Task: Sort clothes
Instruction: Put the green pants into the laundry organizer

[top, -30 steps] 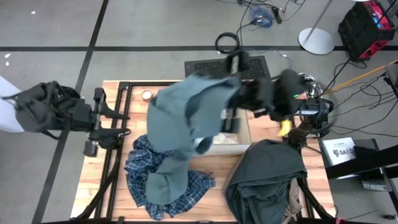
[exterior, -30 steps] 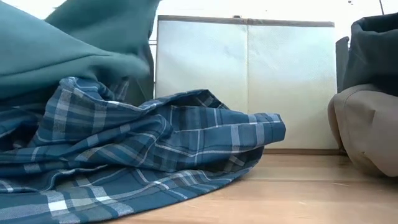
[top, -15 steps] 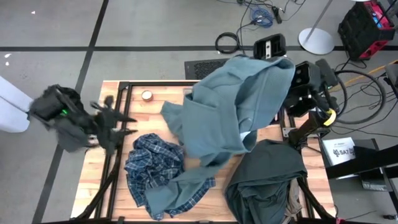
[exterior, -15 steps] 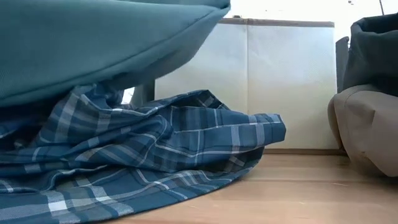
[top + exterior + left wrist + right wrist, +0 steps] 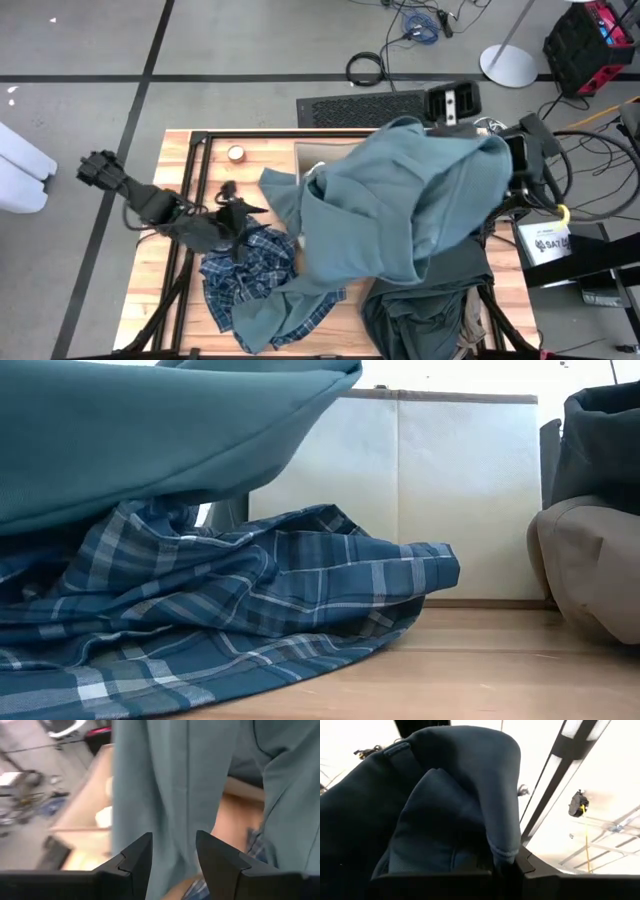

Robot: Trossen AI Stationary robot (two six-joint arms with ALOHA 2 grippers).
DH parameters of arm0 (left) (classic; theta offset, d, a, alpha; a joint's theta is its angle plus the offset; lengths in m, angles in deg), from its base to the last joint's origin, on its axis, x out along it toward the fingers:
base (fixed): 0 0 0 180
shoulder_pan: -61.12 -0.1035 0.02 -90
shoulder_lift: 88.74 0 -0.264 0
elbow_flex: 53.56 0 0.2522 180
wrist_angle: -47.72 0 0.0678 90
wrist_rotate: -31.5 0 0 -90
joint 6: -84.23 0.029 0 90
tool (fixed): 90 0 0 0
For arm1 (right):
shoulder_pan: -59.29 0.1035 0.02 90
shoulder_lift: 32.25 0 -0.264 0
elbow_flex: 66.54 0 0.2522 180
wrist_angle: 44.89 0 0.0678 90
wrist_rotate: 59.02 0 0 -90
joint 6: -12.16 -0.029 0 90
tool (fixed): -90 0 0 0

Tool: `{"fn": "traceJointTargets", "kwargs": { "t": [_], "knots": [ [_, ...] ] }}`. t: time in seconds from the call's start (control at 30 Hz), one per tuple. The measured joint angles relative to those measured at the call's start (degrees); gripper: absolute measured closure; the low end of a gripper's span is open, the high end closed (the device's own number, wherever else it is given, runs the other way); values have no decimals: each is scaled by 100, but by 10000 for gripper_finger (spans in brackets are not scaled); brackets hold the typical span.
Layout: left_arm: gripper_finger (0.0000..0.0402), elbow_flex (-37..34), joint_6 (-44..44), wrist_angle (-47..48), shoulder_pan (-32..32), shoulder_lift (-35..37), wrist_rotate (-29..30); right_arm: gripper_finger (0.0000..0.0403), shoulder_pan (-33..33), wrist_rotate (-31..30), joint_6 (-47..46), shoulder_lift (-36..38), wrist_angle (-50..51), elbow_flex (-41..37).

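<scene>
The teal-green garment (image 5: 400,210) hangs lifted over the table's middle and right, covering my right gripper (image 5: 505,866), which is shut on it. Its lower end (image 5: 262,322) lies on the blue-and-white plaid garment (image 5: 238,268), which is heaped on the table at the near left. My left gripper (image 5: 240,212) is open and empty well above the plaid garment, facing the hanging teal cloth (image 5: 165,790). The dark grey-green garment (image 5: 425,300) lies at the near right on top of the khaki tan one (image 5: 472,322). The white garment is hidden. My right gripper pinches a bunched fold of the teal-green garment (image 5: 499,847) between its two fingers. The cloth rises past the fingers and drapes back over the gripper. The garment is lifted and spreads down toward the table's near left, where its lower end rests on the plaid garment.
The beige fabric box (image 5: 450,500) stands at the far middle, mostly covered from above by the teal cloth; only its far left corner (image 5: 308,152) shows. A small roll (image 5: 236,153) lies at the far left. Black frame rails (image 5: 190,190) run along the table's left side.
My right gripper has swung toward the table's right edge, drawing the teal-green garment up and across the box; the garment's lower end has stayed on the plaid garment. My left arm has reached from the table's left edge toward the middle, to well above the plaid garment.
</scene>
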Motion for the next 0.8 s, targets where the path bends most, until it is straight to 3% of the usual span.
{"fn": "traceJointTargets", "kwargs": {
  "t": [0.2,0.47,0.63,0.8],
  "knots": [
    [240,-406,214,-578,-762,-292,-1064,401,303,-4,392,124,233,0],
    [240,-570,672,-1687,-1279,-1081,-2182,401,534,-40,597,243,427,0],
    [240,-575,638,-1844,-1482,-1416,-2166,401,591,-57,723,240,500,0],
    [262,-568,350,-1849,-1621,-1515,-1605,401,604,-60,744,240,578,0]
  ]
}}
